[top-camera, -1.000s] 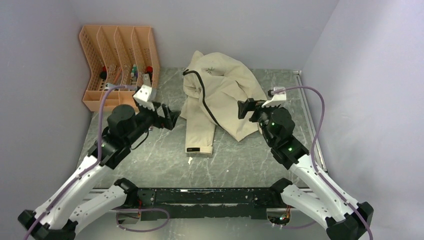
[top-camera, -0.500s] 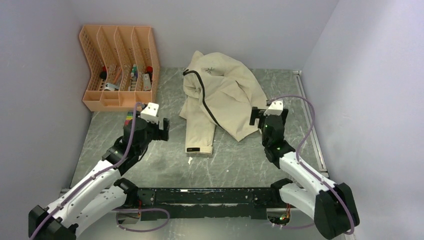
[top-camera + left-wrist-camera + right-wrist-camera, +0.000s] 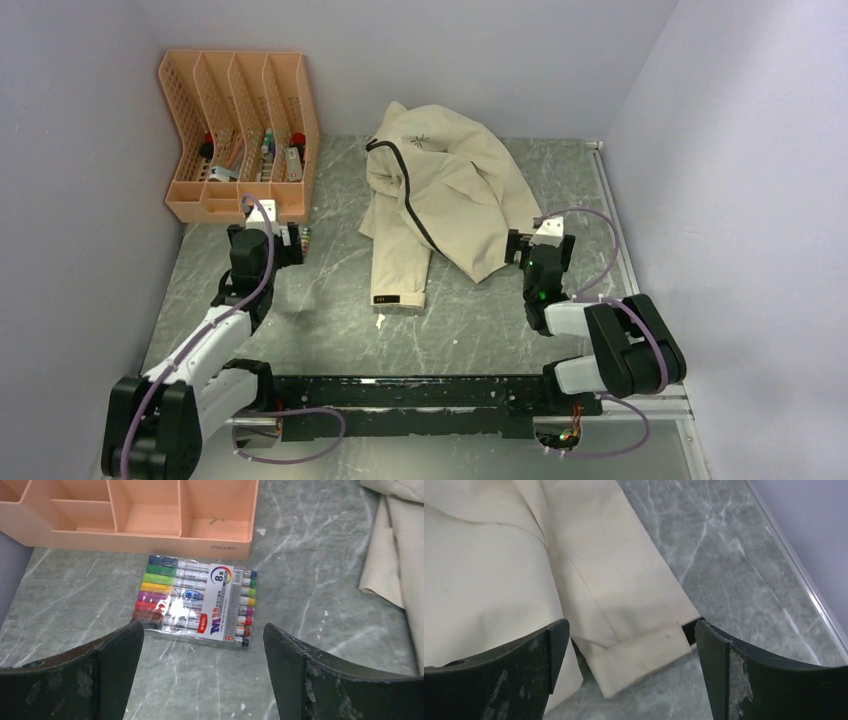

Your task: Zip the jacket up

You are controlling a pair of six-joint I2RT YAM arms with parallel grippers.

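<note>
The beige jacket (image 3: 450, 190) lies crumpled at the back middle of the table, with its dark zipper (image 3: 410, 200) running down the front and a starburst logo (image 3: 420, 140) near the top. My left gripper (image 3: 287, 244) is open and empty, low over the table well left of the jacket; its wrist view shows only the jacket's edge (image 3: 397, 545). My right gripper (image 3: 514, 248) is open and empty, just off the jacket's right side. In its wrist view (image 3: 631, 626) a folded sleeve cuff (image 3: 644, 655) lies between the spread fingers, which do not touch it.
An orange desk organizer (image 3: 240, 130) stands at the back left, also in the left wrist view (image 3: 135, 515). A pack of coloured markers (image 3: 195, 602) lies in front of it, just ahead of my left gripper. A metal rail (image 3: 615, 230) borders the table's right side.
Both arms have folded back toward their bases and dropped lower. The left gripper moved left, away from the jacket toward the markers. The right gripper drew back beside the sleeve.
</note>
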